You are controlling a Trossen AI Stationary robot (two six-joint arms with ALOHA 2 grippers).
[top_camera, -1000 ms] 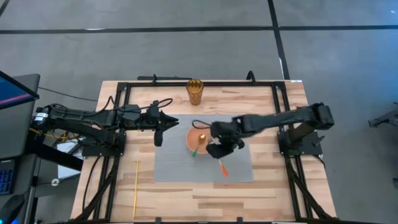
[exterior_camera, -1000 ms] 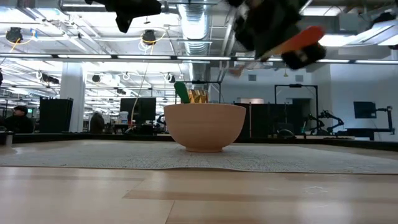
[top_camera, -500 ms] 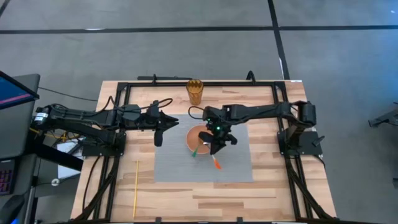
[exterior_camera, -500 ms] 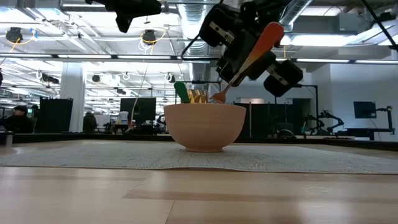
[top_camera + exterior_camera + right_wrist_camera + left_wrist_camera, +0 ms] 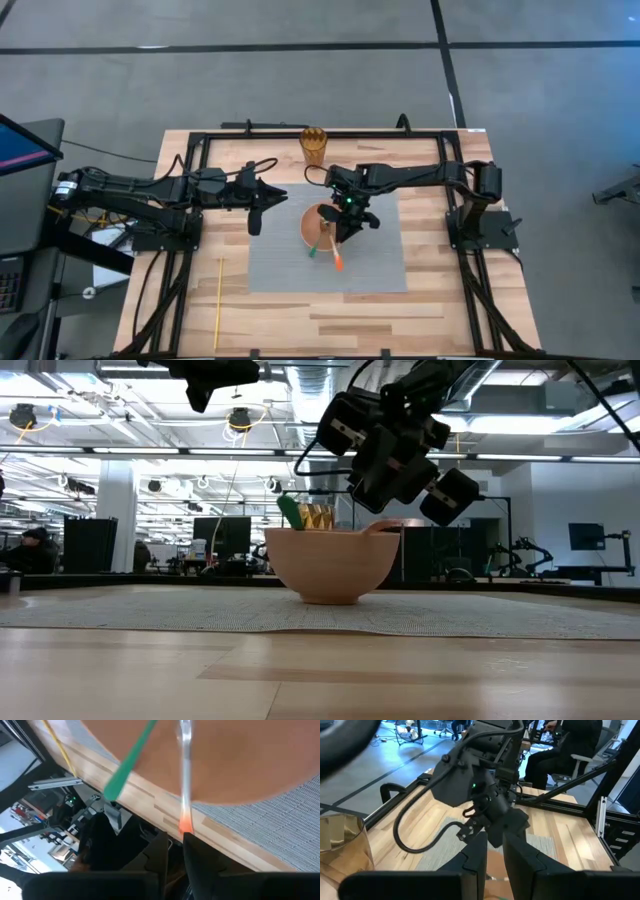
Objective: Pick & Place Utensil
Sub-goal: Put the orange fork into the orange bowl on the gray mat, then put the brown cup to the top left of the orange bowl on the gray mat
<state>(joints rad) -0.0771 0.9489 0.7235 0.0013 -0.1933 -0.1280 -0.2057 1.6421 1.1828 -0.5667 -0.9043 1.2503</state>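
Observation:
A tan bowl (image 5: 318,222) stands on the grey mat (image 5: 380,270); it also shows in the low view (image 5: 328,565). A green-handled utensil (image 5: 313,249) leans in it, handle over the near rim. My right gripper (image 5: 342,232) hovers over the bowl's near right rim, shut on an orange-handled utensil (image 5: 337,258) whose metal head lies inside the bowl (image 5: 184,765). My left gripper (image 5: 254,218) is shut and empty, held above the mat's left edge. My right gripper pinches the utensil's orange handle (image 5: 184,826) near where it joins the metal stem, between its two fingers. The fingers come from above, slanting toward the near edge. The handle lies about level at the bowl's rim (image 5: 386,524), and its free end juts past the near rim.
A golden cup (image 5: 313,147) stands at the table's far edge behind the bowl. A thin yellow stick (image 5: 219,300) lies on the wood at the near left. Black frame rails run along the table's sides. Free mat lies right of and in front of the bowl.
My right gripper has gone toward the table's left, from beside the bowl to over it, and has come down a little. The orange-handled utensil has tipped from steeply slanted to about level, its head now inside the bowl and its handle at the rim.

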